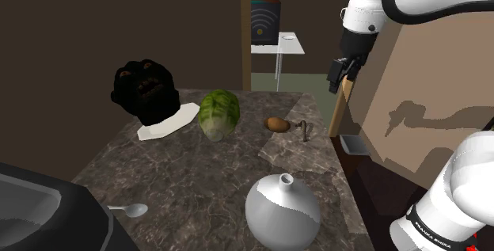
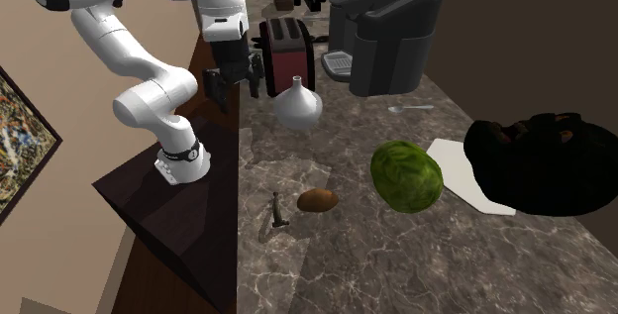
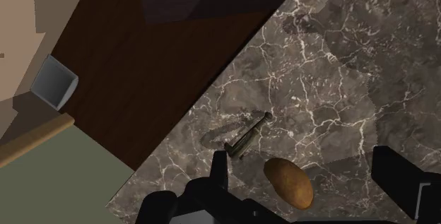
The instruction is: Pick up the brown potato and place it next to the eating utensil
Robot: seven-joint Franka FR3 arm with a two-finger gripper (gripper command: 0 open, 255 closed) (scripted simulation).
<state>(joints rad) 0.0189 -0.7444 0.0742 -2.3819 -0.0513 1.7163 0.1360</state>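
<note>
Two fingers (image 3: 220, 167) apart, brown potato (image 3: 288, 181) untouched between them, wrist view, spoon (image 1: 131, 209) near vase (image 1: 282, 210), shoulder view.

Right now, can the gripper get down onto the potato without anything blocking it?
Probably yes. The open gripper hangs high and off to the side of the potato with nothing between them. The small dark tool lies close beside it, so descend carefully.

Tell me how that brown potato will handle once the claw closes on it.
The potato looks rounded and oval, so it may roll on the smooth veined counter if nudged. It appears solid, so probably stiff between the fingers of the open claw. Its curved sides could slip.
</note>
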